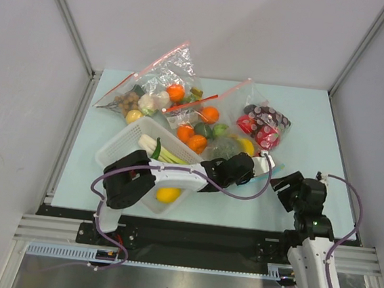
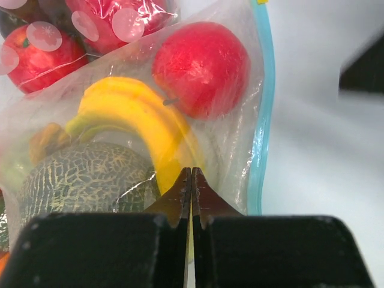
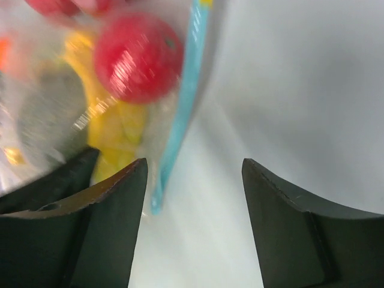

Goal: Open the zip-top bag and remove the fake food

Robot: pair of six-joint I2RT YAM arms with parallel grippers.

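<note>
TABLETOP RIG: The zip-top bag lies right of ctr on the pale surface. It is just beside a white basket and against other clear bags w/ red strips behind it. Its blue zip strip runs down the side facing the R arm. Inside is the fake food: red fruit, banana, netted melon.

L jaws are pressed together, tips above the film by the banana, near the strip. Whether plastic is caught between them can't be told. R jaws stand apart w/ the strip's near end between them, closer to one finger and seemingly clear of both.

Judgement: the film looks thin, crinkly and slippery, likely to slide or bunch under a shallow pinch. Contents are prob. light but bulky, so the bag may drag along if tugged. Best hold looks to be the stiffer lip at the strip, one side per arm, pulled apart, not the loose film over the fruit.
</note>
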